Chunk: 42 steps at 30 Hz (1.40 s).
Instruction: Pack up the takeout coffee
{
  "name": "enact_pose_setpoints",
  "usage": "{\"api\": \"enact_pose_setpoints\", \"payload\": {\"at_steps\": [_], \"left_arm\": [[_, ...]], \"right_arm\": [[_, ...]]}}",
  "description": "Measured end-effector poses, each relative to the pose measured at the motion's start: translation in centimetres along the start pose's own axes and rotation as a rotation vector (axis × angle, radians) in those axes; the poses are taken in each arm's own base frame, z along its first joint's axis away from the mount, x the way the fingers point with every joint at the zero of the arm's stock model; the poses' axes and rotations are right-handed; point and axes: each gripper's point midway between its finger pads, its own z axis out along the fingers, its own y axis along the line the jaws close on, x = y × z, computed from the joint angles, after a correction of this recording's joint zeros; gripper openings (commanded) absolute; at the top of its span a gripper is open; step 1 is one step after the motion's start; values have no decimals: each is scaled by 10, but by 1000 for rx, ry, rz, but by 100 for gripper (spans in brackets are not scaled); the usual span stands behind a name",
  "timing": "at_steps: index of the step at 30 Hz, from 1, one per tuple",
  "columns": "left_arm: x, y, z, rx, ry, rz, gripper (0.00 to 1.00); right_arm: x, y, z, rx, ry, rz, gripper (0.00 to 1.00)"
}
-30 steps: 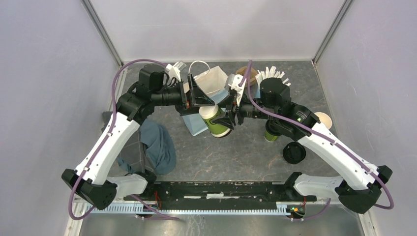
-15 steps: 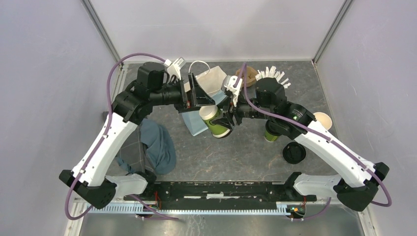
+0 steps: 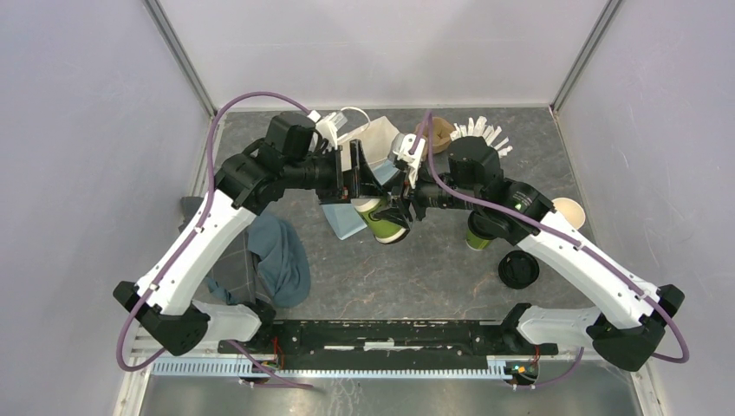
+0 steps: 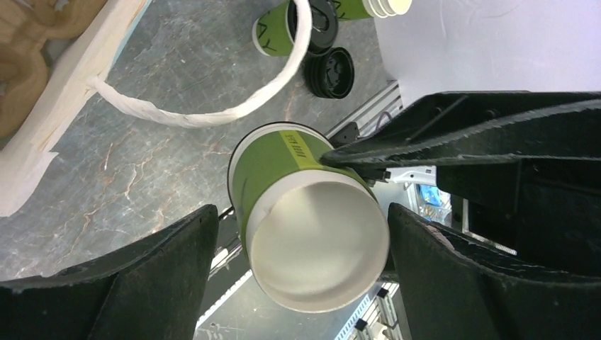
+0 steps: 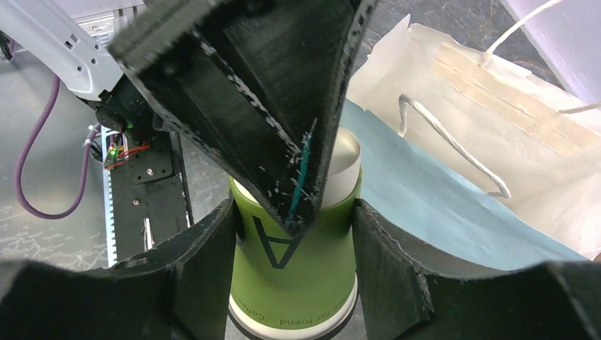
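Observation:
My right gripper (image 3: 397, 210) (image 5: 292, 212) is shut on the takeout coffee (image 3: 382, 222) (image 5: 290, 262), a green paper cup held tilted above the table. Its white base points up-left and a dark rim shows at its lower end. My left gripper (image 3: 374, 184) (image 4: 301, 212) is open, with one finger on each side of the cup's white base (image 4: 315, 241) and a gap at both sides. In the right wrist view one left finger (image 5: 283, 106) crosses in front of the cup. Behind and under the cup lies the blue bag (image 3: 342, 224) (image 5: 439, 205), showing its cream inside and a white rope handle (image 4: 212, 117).
Another green cup (image 3: 477, 236) (image 4: 273, 32) stands under my right forearm. A stack of black lids (image 3: 518, 270) (image 4: 330, 71) lies on the table to the right. A blue-grey cloth (image 3: 279, 260) lies front left. A cup of white sticks (image 3: 482, 132) and a stack of green cups stand at the right.
My left gripper has turned a little, still round the base of the cup. The right gripper has shifted only slightly to the left and keeps its hold on the cup.

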Motion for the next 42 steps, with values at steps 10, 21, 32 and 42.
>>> {"api": "enact_pose_setpoints", "payload": {"at_steps": [10,21,32,42], "left_arm": [[-2,1,6,-4,-1,0,52],[-41,39,-14,114,-147,-263,41],[-95,-8,-72,474,-379,-316,40],[-108,-27,-94,721,-453,-438,40]], "right_arm": [[2,-4,1,18,10,3,78],[-31,-56,-47,282,-57,139,98],[-59,-115,-119,207,-488,618,98],[-105,-53,-87,-160,-551,722,98]]}}
